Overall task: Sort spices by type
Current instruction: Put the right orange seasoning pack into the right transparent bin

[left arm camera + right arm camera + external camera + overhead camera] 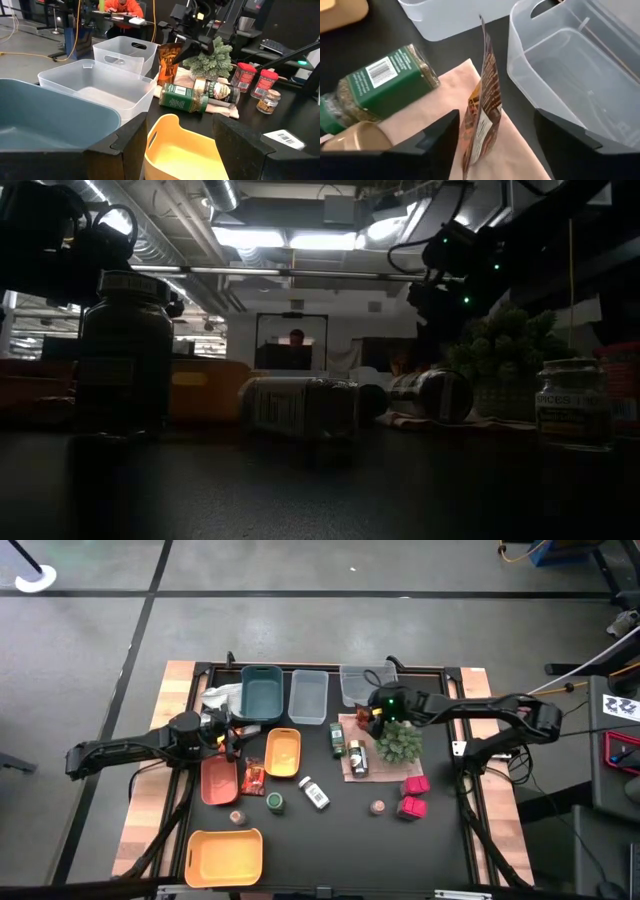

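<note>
My right gripper (496, 120) is open above the pinkish cloth (352, 750), one finger on each side of a brown-orange packet (482, 115) that stands on edge there. The packet also shows in the left wrist view (169, 62). A green-labelled jar and a black-labelled jar lie on their sides on the cloth. Toward the near edge are a white bottle (315, 793), a green-lidded jar (274, 802), small jars (237, 817) (377, 807), magenta boxes (412, 795) and a red-orange packet (252, 778). My left gripper (182, 132) is open and empty beside the orange bin (283, 752). My right gripper comes at the packet from above with a finger on each flat side. One finger (435, 140) stands very close to the packet's lower part (470, 150). I cannot tell whether it touches. The packet stands upright with its lower edge on the cloth.
A teal bin (261, 693) and two clear bins (308, 696) (358, 685) line the far edge. A red tray (219, 780) and an orange tray (224, 855) sit on the left. A spiky green plant (398, 742) stands just near-side of my right gripper.
</note>
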Robot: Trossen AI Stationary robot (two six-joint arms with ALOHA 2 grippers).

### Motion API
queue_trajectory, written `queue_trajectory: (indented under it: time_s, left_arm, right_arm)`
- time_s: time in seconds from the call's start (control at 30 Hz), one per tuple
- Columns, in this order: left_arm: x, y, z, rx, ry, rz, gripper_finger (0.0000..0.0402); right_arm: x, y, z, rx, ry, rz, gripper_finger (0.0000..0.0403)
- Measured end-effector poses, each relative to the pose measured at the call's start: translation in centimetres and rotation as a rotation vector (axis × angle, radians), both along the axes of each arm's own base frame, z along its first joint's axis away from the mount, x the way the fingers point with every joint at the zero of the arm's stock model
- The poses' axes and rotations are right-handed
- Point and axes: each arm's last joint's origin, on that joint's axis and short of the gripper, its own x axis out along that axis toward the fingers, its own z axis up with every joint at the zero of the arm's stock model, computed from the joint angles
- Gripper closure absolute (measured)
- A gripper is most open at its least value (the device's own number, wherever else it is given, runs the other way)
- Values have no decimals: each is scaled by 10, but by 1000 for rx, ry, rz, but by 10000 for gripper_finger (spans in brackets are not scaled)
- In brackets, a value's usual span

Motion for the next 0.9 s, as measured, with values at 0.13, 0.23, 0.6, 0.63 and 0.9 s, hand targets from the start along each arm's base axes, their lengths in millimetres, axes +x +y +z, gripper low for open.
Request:
queue_trajectory:
  time_s: [0.13, 0.23, 0.6, 0.63, 0.9]
  left_arm:
    - [0, 0, 0, -1, 0, 0, 196]
    - [0, 0, 0, -2, 1, 0, 196]
    - [0, 0, 0, -6, 0, 1, 196]
    - [0, 0, 0, -8, 0, 1, 196]
    - [0, 0, 0, -8, 0, 1, 196]
  right_arm:
    - [2, -1, -4, -5, 8, 7, 227]
    - [2, -1, -5, -5, 10, 7, 285]
    - [6, -2, 2, -21, 24, 55, 387]
    - [8, -3, 6, -19, 21, 61, 393]
    - [27, -11, 62, -109, 35, 149, 399]
